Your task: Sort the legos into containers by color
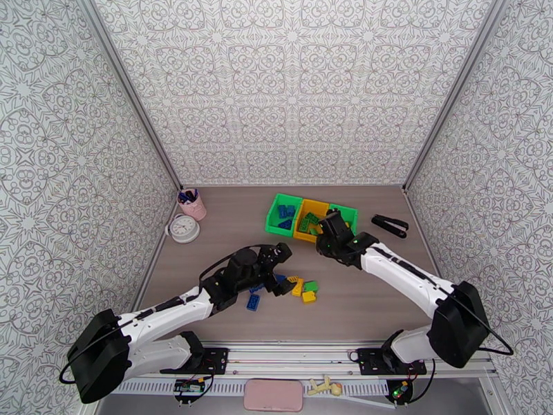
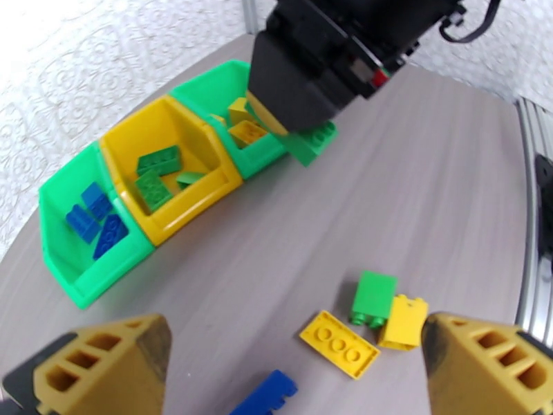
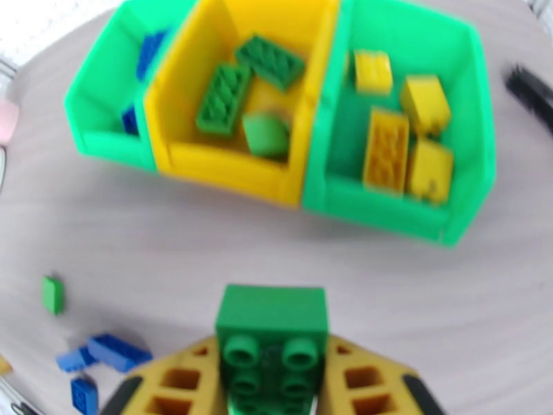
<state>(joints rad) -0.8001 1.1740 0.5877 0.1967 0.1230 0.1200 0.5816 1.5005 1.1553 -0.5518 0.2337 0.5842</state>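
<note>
Right claw: the right gripper is clenched on a held green brick, which sits between its two fingers with its studs towards the wrist camera.
Just ahead of the right claw: the containers stand joined in a row, the yellow bin in the middle.
Yellow bin contents: green bricks, two lying flat and one tilted at the front wall.
Ahead and to the right: the right green bin, holding yellow bricks.
Ahead and to the left: the left green bin, holding blue bricks.
Left claw: the left gripper is released, its jaws spread wide with nothing between them.
Between and just ahead of its fingers: a flat yellow brick, a loose green brick and an upright yellow brick lie touching on the table.
Close under the left claw: a loose blue brick, apart from that cluster.
Farther ahead of the left claw: the bin row, with the right claw and its brick hanging at the row's right end.
Beyond, on the table's left: a pink pen cup with a round white dial beside it.
Beyond, on the right: a black stapler, near the right green bin.
</note>
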